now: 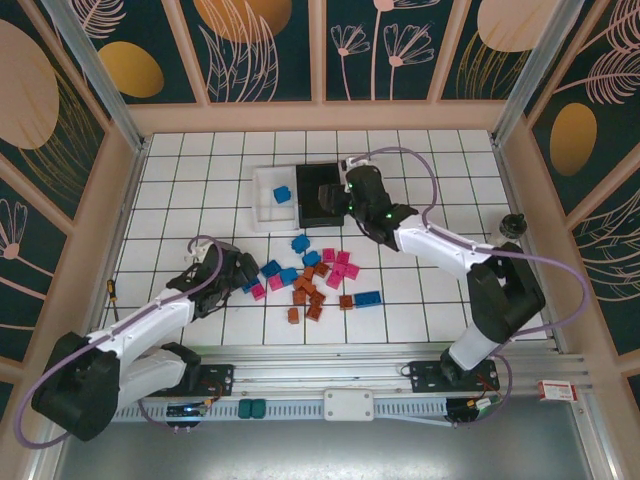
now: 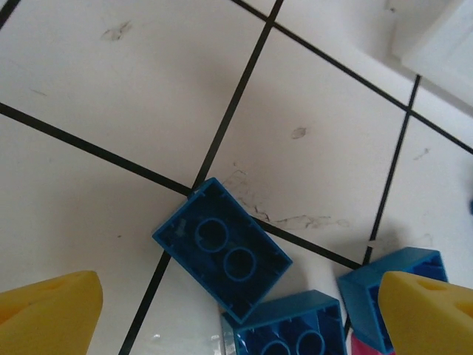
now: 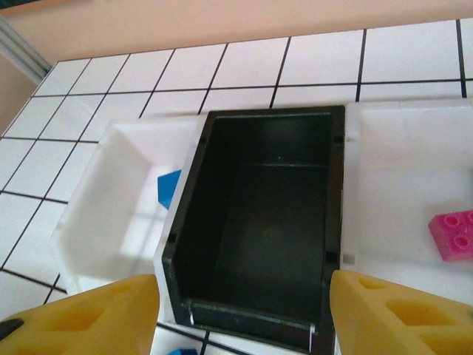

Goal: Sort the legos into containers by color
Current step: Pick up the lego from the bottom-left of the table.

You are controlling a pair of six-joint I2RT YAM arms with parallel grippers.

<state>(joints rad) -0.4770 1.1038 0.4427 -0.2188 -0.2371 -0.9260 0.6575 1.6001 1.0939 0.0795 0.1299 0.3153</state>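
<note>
The legos (image 1: pixel 312 275) lie scattered mid-table in blue, pink and orange-brown. Behind them stand the containers: a left white bin (image 1: pixel 265 205), the black bin (image 1: pixel 318 205) and a right white bin (image 3: pixel 403 159). One blue brick (image 1: pixel 282 194) lies in the left white bin and a pink brick (image 3: pixel 453 234) in the right one. The black bin (image 3: pixel 259 222) looks empty. My right gripper (image 3: pixel 244 318) hovers open over the black bin's near edge, nothing between its fingers. My left gripper (image 2: pixel 236 318) is open low over an upside-down blue brick (image 2: pixel 222 248), with two more blue bricks (image 2: pixel 292 333) beside it.
A small dark-capped bottle (image 1: pixel 515 222) stands at the right edge of the tiled floor. A lone blue brick (image 1: pixel 367 298) lies right of the pile. Beige walls (image 1: pixel 120 200) close in the tiled area on three sides.
</note>
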